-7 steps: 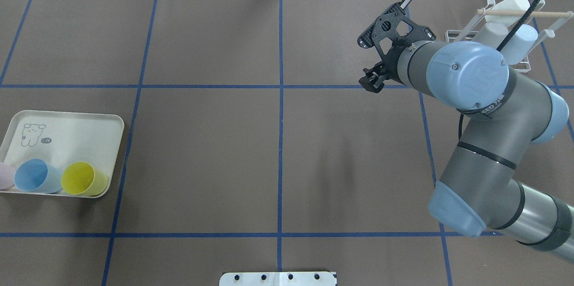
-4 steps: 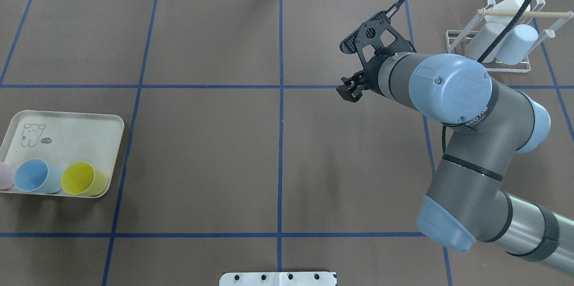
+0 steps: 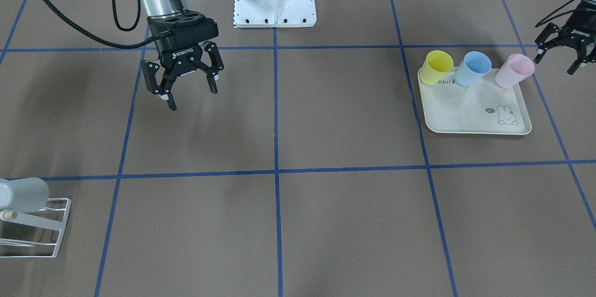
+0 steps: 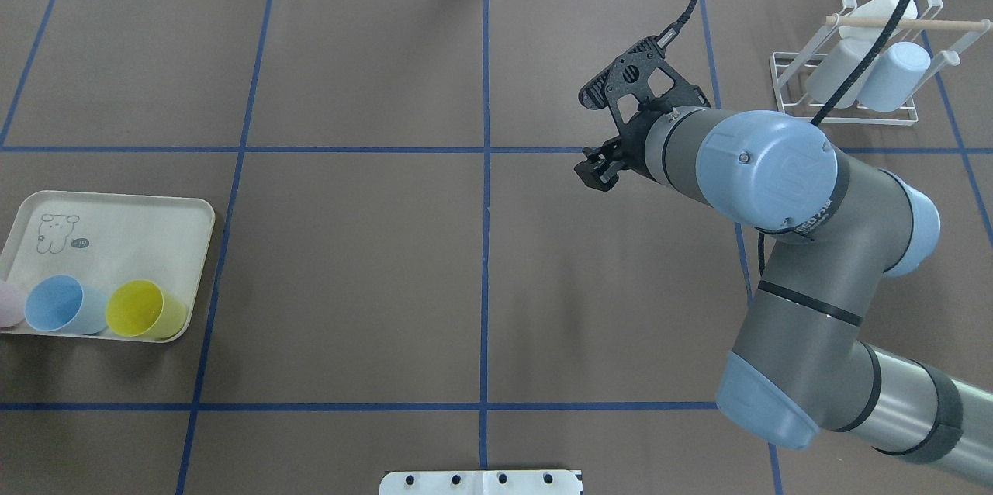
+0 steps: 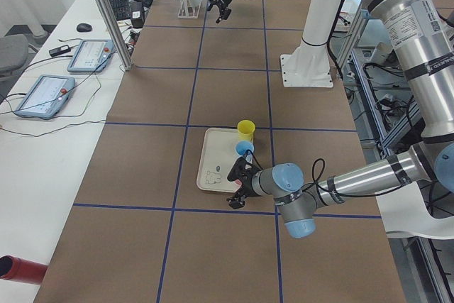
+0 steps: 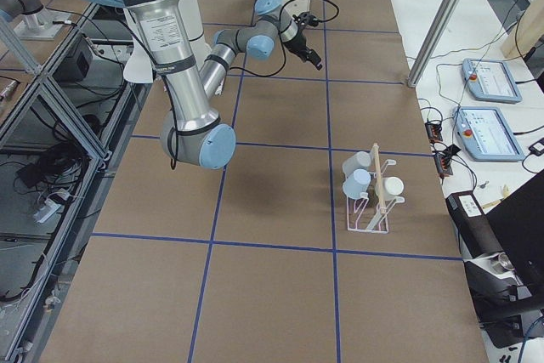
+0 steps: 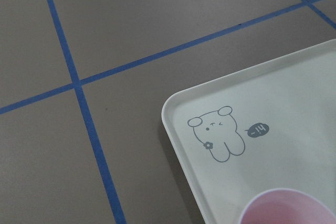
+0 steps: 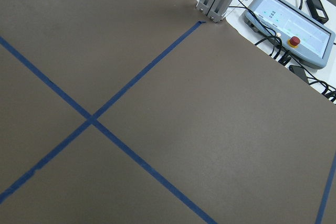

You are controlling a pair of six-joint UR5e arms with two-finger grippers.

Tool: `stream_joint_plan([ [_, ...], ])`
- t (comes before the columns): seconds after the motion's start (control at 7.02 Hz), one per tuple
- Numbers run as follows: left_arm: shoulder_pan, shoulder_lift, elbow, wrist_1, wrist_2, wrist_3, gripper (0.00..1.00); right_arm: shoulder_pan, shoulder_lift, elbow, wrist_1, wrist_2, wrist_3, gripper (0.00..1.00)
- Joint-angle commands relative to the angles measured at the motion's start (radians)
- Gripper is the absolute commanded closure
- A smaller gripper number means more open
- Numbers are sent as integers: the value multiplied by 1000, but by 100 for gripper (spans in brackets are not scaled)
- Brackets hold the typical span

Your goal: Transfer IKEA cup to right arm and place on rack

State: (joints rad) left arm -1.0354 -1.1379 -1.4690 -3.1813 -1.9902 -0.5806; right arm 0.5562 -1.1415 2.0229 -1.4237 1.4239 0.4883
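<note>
Front view: the right gripper (image 3: 191, 94) hangs over the bare brown table (image 3: 349, 115), jaws wide apart, nothing in them. The left gripper (image 3: 558, 62) is spread open too, empty, just beside the pink plastic cup (image 3: 514, 70); can't tell if it touches. That cup sits at the edge of the cream rabbit-print tray (image 3: 475, 122), in a row with a blue plastic cup (image 3: 472, 68) and a yellow plastic cup (image 3: 437, 66), so three there.

Overhead: the white wire rack (image 4: 853, 120) in the far right corner carries three pale cups (image 4: 892, 76). Loads of open table between rack and tray.

Left wrist cam: pink rim, tray corner. Right wrist cam: table and blue tape lines (image 8: 89, 119), with a metal post, a teach pendant and cables at the top.
</note>
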Motion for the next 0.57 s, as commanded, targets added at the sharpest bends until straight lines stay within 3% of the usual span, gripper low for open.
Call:
stream_joint_plan([
  [0.0, 20, -11, 1, 4, -16, -5, 0, -1, -3, -1, 0, -3, -1, 0],
  [0.43, 49, -31, 21, 4, -16, -4, 2, -1, -4, -6, 0, -5, -7, 0],
])
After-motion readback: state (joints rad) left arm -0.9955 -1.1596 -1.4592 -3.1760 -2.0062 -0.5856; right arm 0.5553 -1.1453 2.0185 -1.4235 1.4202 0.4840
